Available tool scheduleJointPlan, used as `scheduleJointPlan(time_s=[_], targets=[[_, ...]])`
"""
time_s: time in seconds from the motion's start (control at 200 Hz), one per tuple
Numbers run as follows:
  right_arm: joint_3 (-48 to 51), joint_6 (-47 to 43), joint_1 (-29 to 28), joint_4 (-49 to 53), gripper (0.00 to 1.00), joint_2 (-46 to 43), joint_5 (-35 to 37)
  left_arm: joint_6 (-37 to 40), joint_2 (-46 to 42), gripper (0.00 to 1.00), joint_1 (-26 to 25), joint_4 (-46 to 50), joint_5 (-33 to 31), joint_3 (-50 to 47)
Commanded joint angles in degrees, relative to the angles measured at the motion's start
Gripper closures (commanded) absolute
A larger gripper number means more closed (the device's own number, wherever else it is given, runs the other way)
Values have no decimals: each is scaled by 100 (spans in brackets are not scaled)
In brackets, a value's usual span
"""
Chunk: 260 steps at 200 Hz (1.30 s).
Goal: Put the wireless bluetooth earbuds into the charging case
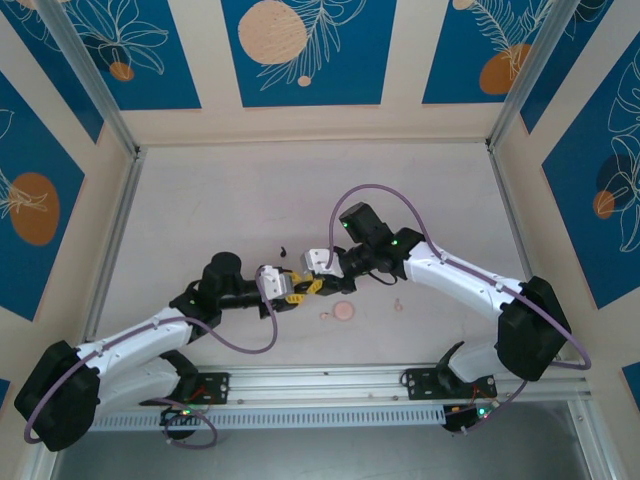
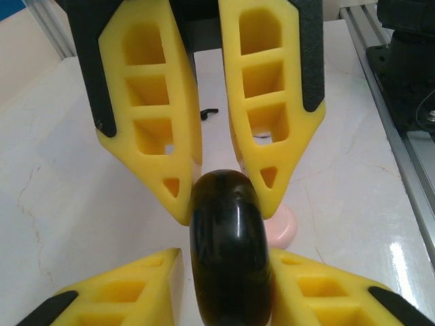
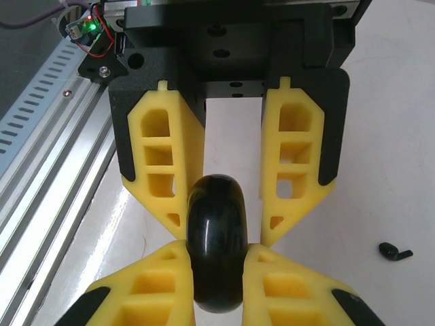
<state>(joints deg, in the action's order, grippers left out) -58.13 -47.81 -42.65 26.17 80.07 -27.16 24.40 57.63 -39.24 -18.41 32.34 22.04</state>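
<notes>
Counted: 2 robot arms (image 1: 150,335), 1 black round case (image 2: 228,251), 1 pink round case (image 1: 343,311), 1 black earbud (image 3: 394,252), 2 tiny pink earbuds (image 1: 322,316).

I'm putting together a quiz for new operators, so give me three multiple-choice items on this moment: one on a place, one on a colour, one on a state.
1. Where is the pink disc?
A) lying on the table
B) on the metal rail
C) clamped between fingers

2. What colour is the round case?
A) white
B) pink
C) black

3. How is the right gripper?
A) wide open
B) shut on the round case
C) shut on an earbud

Answers:
1 A: the top view shows it flat on the table.
2 C: both wrist views show it glossy black.
3 B: in the right wrist view its fingers press the case from both sides.
</notes>
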Motion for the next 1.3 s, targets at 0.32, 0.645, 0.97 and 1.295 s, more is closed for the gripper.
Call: scheduleJointPlan(time_s=[0.32, 0.645, 0.97, 1.295], targets=[[-68, 94, 16, -125, 69, -29, -193, 41, -98, 82, 13, -154, 46, -6], [109, 289, 318, -592, 61, -113, -229, -31, -173, 82, 13, -189, 113, -29], [100, 434, 561, -823, 61, -144, -334, -75, -172, 83, 13, -248, 95, -59], [145, 646, 604, -970, 61, -275, -527, -321, -146, 84, 48, -696, -204, -232]])
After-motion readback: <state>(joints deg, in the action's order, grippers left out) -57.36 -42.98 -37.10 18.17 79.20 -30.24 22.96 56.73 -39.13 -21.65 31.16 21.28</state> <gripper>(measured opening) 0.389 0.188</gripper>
